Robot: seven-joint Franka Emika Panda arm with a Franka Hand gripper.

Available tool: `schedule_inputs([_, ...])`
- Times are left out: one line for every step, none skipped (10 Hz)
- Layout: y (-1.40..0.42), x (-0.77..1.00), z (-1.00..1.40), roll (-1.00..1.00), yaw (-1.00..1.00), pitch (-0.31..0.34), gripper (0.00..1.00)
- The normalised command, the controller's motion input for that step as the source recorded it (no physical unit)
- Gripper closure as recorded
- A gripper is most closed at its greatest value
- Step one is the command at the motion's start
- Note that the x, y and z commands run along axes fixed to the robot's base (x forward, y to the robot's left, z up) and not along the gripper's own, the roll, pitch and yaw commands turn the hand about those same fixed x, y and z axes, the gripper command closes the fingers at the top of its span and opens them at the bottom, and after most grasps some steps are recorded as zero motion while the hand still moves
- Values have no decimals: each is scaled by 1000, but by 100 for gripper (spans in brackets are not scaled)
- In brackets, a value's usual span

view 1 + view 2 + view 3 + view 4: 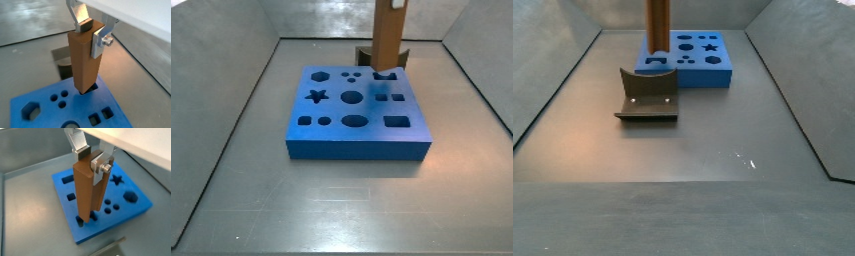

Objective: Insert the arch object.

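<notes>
You have the gripper (92, 159) holding the post (87, 188) upright over the board's (127, 208) edge hole; fixture (648, 96) just beside.

The gripper (91, 31) is showing two flat silver finger plates (79, 140) with dark pads and a screw-fastened silver bracket (103, 167).

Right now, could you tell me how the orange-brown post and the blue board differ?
The orange-brown post is tall, slim and upright, gripper fingers at its top; the blue board is wide and lies flat on the floor. The post has a groove down one side; the board has shaped holes. Both are blocky; the post's foot hovers just above the board.
</notes>
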Motion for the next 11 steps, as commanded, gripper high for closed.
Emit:
schedule_inputs([0, 203, -391, 180, -920, -17, 100])
schedule_inputs([0, 120, -343, 131, -966, -26, 100])
schedule_inputs([0, 106, -211, 89, -946, 0, 100])
schedule_inputs([0, 77, -174, 117, -897, 0, 100])
schedule_inputs([0, 103, -160, 159, -774, 41, 100])
schedule_inputs([-114, 111, -280, 153, -677, 67, 100])
schedule_inputs([-146, 0, -331, 166, -434, 1, 100])
schedule_inputs([-146, 0, -366, 116, -94, -17, 100])
schedule_inputs([-100, 0, -394, 81, 0, -33, 100])
schedule_inputs([-43, 0, -357, 100, 0, -20, 100])
schedule_inputs([-20, 57, -346, 111, 0, 0, 100])
